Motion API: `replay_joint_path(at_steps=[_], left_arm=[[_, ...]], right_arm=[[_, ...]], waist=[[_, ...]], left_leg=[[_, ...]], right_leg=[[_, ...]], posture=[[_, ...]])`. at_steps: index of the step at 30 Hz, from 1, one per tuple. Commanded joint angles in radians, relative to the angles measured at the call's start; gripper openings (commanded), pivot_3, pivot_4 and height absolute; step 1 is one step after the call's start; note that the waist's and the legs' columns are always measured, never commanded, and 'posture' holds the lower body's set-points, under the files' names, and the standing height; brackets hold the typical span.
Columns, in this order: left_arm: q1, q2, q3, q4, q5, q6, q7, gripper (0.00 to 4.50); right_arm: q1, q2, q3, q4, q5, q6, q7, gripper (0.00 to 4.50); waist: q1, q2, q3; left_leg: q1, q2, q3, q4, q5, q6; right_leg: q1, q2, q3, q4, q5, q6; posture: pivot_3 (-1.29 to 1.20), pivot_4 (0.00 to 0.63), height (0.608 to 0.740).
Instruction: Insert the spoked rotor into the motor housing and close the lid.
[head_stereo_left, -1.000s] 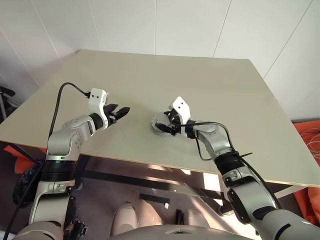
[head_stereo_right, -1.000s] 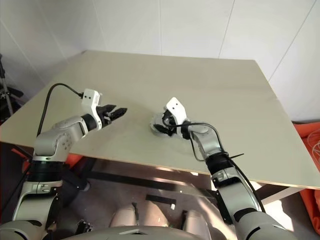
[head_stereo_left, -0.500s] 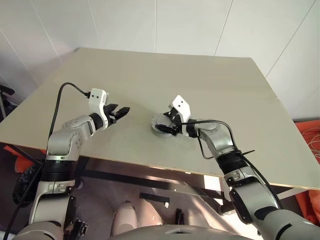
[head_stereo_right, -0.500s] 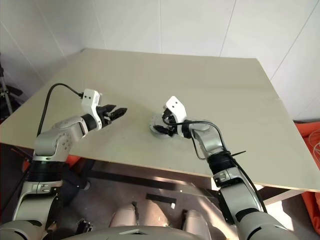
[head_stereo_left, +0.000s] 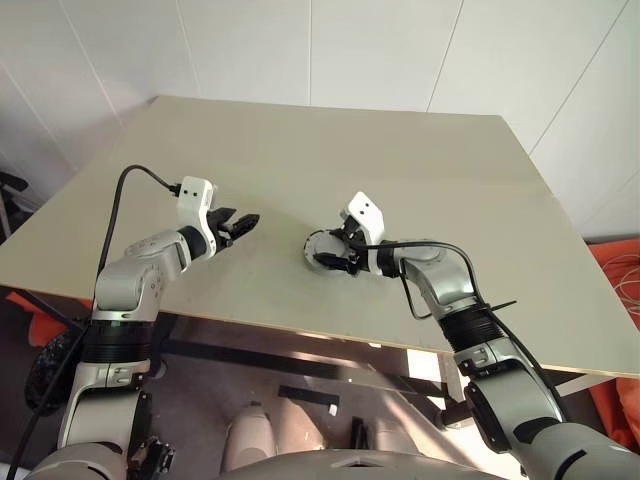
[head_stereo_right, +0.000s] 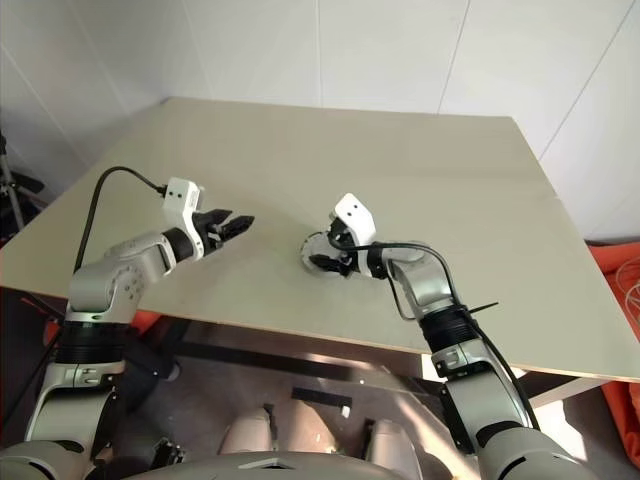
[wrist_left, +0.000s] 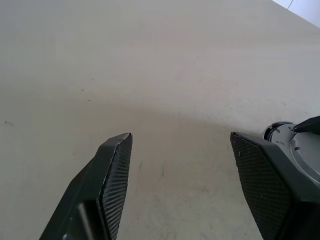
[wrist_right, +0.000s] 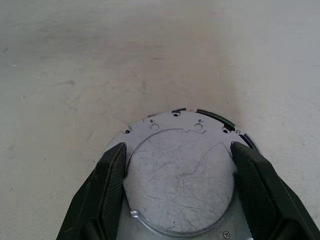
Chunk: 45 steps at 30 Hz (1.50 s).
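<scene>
The right gripper (wrist_right: 177, 165) stands wide, apparently straddling the lid (wrist_right: 179, 176); the left gripper (wrist_left: 181, 165) hangs wide, empty.

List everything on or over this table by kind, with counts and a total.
Round motor assembly, silver plate on top: 1
Grippers: 2 (left gripper, right gripper)
Table: 1
Total: 4
</scene>
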Motion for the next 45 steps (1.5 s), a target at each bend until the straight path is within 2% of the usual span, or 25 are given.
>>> replay_joint_path(at_steps=[1,19,36,45], left_arm=[[-0.015,0.003,0.011,-0.027,0.002,-0.015,0.001,3.3],[-0.011,-0.001,0.006,-0.031,0.003,-0.011,0.002,3.3],[-0.009,0.0,0.007,-0.033,0.004,-0.014,0.003,3.3],[-0.015,-0.001,0.004,-0.024,0.006,-0.016,0.001,3.3]], right_arm=[[-0.011,0.012,-0.007,-0.006,0.01,-0.002,-0.013,3.2],[-0.053,0.031,-0.051,-0.008,0.028,0.008,-0.073,3.2],[-0.018,-0.008,0.015,0.048,-0.035,-0.065,-0.051,3.2],[-0.04,0.005,-0.001,0.064,-0.014,-0.062,-0.055,3.2]], waist=[[-0.001,0.0,0.0],[0.001,0.0,0.0],[0.001,0.0,0.0],[0.001,0.0,0.0]], left_leg=[[0.0,0.0,0.0,0.0,0.0,0.0],[0.001,0.0,0.0,0.0,0.001,-0.001],[0.0,0.0,0.0,0.001,0.001,-0.001],[0.002,0.0,0.0,0.002,0.001,-0.001]], right_leg=[[0.0,0.0,0.0,0.0,0.0,0.0],[0.0,0.0,0.0,0.002,0.0,0.0],[-0.001,0.0,0.0,0.002,0.0,0.0],[0.001,0.0,0.0,0.002,0.0,0.0]], posture=[[0.0,0.0,0.74],[0.0,0.0,0.74],[0.0,0.0,0.74],[0.0,0.0,0.74]])
